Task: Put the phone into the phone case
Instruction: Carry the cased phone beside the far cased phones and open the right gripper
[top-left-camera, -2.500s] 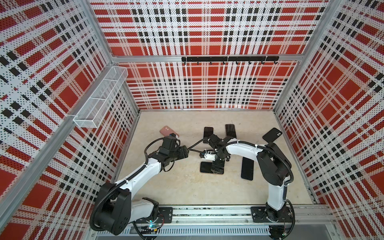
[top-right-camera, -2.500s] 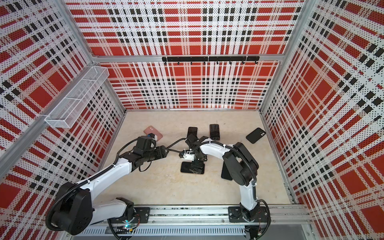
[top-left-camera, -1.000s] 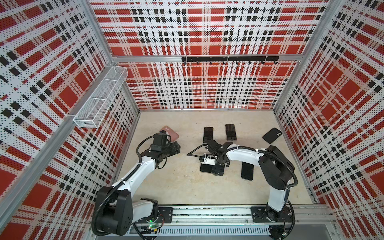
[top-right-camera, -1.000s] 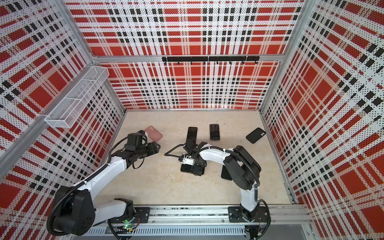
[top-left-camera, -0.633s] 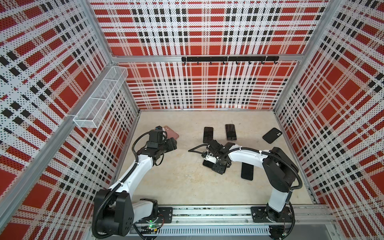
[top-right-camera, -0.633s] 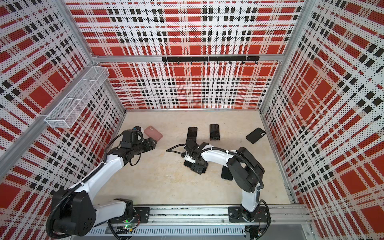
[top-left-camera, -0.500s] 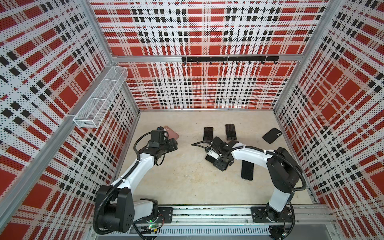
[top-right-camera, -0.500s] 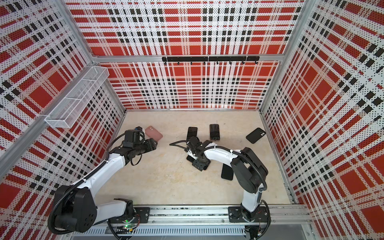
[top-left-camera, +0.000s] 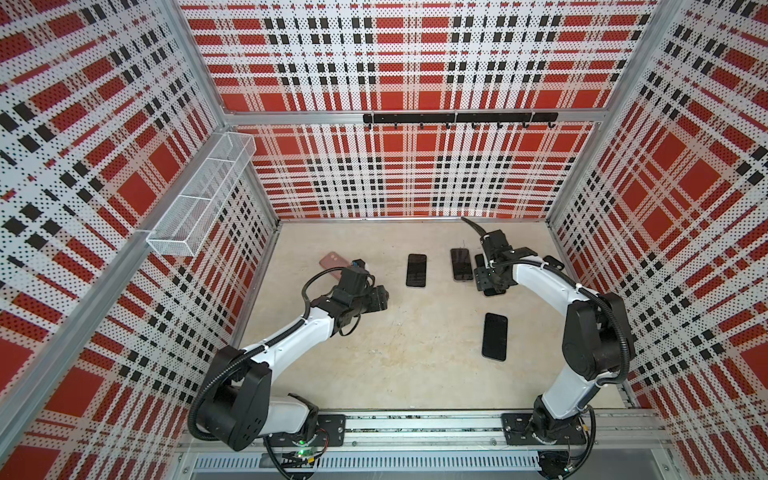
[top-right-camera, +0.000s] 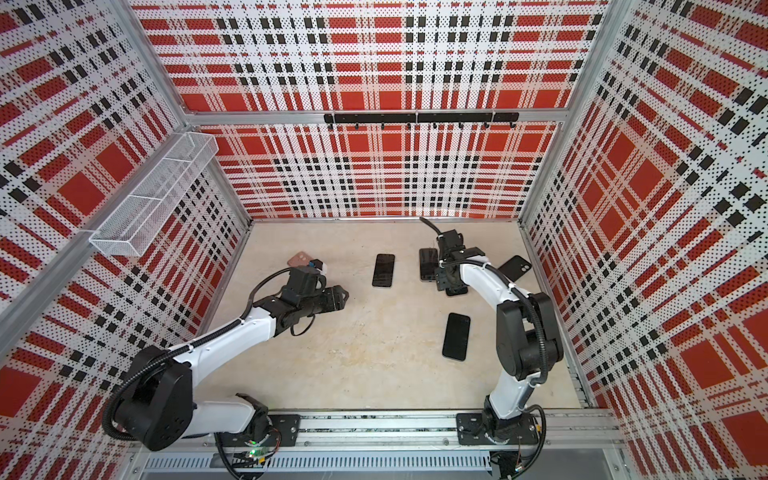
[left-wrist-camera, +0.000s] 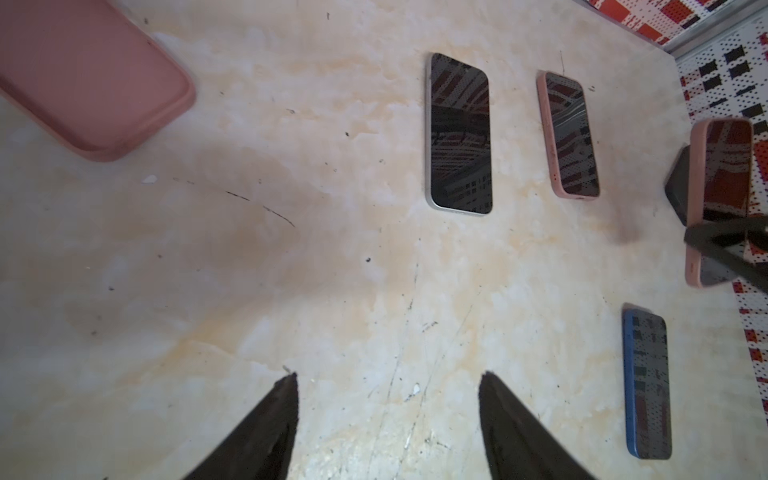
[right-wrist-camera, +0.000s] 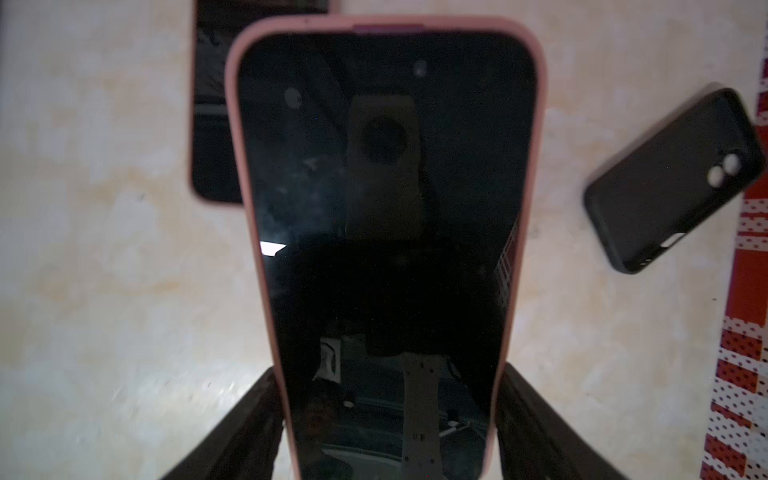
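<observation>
Left tool (left-wrist-camera: 388, 376) spread, empty, over floor (left-wrist-camera: 291, 270); pink case (left-wrist-camera: 83, 75) apart.

Across the far part of the tabletop (top-left-camera: 395, 365) ran a loose row. The far-left case (top-left-camera: 331, 261) lay nearest the left wall, the bare phone (top-left-camera: 416, 270) well to its right, and the cased phone (top-left-camera: 461, 264) near that one's right, both lengthwise near to far. Just right of the cased phone, the held phone (right-wrist-camera: 386, 208) sat between the fingers of the right claw (right-wrist-camera: 388, 374). The far-right case (top-right-camera: 514, 268) lay beyond it, aslant by the right wall. The near phone (top-left-camera: 494, 336) lay alone nearer the front, right of centre. The left claw (top-left-camera: 380, 297) hung over the tabletop, to the near right of the far-left case. A wire basket (top-left-camera: 199, 199) sat on the left wall and a hook rail (top-left-camera: 459, 118) on the far wall.
</observation>
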